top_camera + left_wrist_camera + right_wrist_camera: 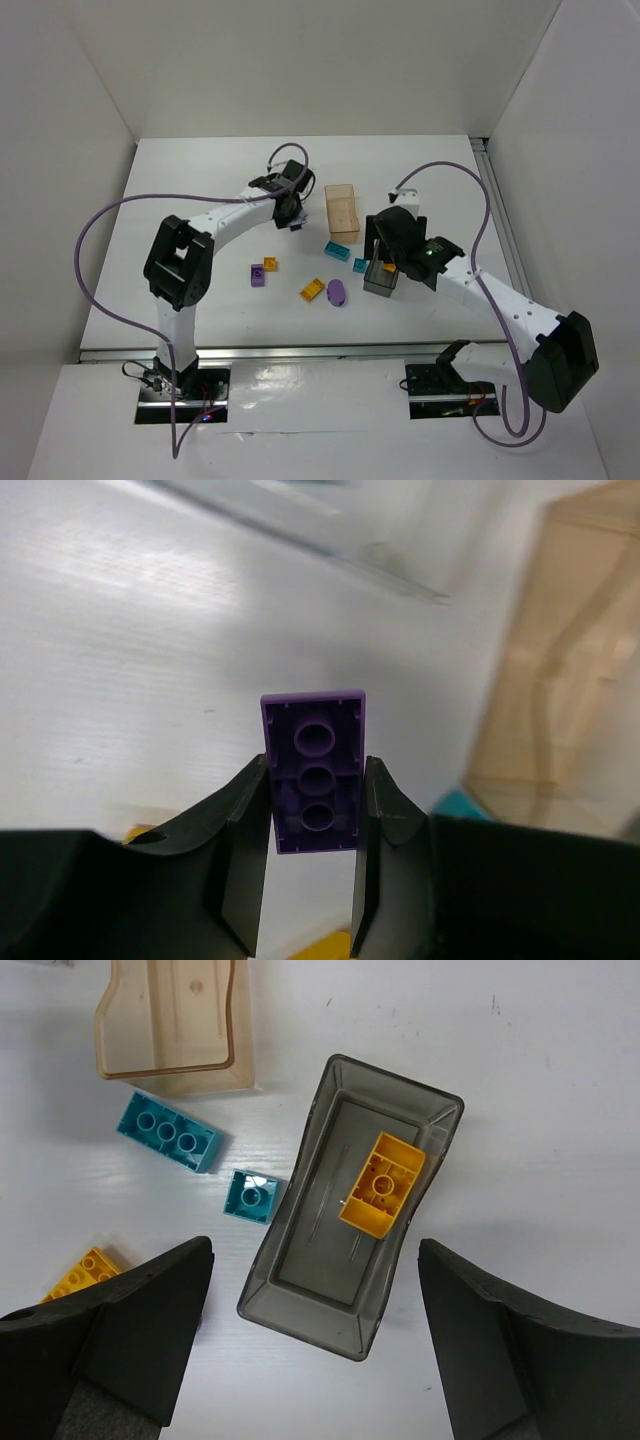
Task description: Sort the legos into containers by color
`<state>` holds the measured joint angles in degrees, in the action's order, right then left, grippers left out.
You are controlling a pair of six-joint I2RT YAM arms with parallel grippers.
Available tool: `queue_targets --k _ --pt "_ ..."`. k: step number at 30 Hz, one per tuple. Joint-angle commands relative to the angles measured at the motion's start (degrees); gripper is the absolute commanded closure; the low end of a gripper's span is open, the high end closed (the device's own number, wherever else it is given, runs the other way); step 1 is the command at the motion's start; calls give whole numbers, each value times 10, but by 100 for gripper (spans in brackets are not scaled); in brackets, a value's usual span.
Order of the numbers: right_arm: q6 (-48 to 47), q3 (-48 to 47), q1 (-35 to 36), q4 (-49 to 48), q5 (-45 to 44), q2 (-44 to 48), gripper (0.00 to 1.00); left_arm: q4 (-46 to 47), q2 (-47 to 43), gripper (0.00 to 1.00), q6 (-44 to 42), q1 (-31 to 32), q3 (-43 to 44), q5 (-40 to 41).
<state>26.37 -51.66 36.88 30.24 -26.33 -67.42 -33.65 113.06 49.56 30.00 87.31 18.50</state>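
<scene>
My left gripper is shut on a purple lego, one finger on each long side, its hollow underside facing the camera. In the top view this gripper is just left of the orange-tan container. My right gripper stands open over the dark grey container, which holds one yellow lego. Two teal legos lie between the tan and grey containers. A clear container shows blurred ahead of the left gripper.
Loose on the table lie a yellow lego, a purple oval piece, a purple lego and a small yellow one. White walls enclose the table on three sides.
</scene>
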Motion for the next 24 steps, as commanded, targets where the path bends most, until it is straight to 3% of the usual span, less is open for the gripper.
queue_targets --k 1,9,16,19,22,24 --pt "25 9 5 11 -28 34 10 14 -21 72 -40 23 64 -27" --pt "36 2 5 50 -40 77 10 30 65 67 -54 39 181 -94" --pt "41 2 5 83 -45 94 10 25 152 38 -72 45 297 -138" --pt "47 8 5 83 -40 105 8 19 158 15 -86 51 318 -145" --pt "47 19 5 72 -24 105 8 13 133 13 -97 56 310 -133" --pt "47 24 5 58 -15 98 8 13 83 18 -104 56 288 -114"
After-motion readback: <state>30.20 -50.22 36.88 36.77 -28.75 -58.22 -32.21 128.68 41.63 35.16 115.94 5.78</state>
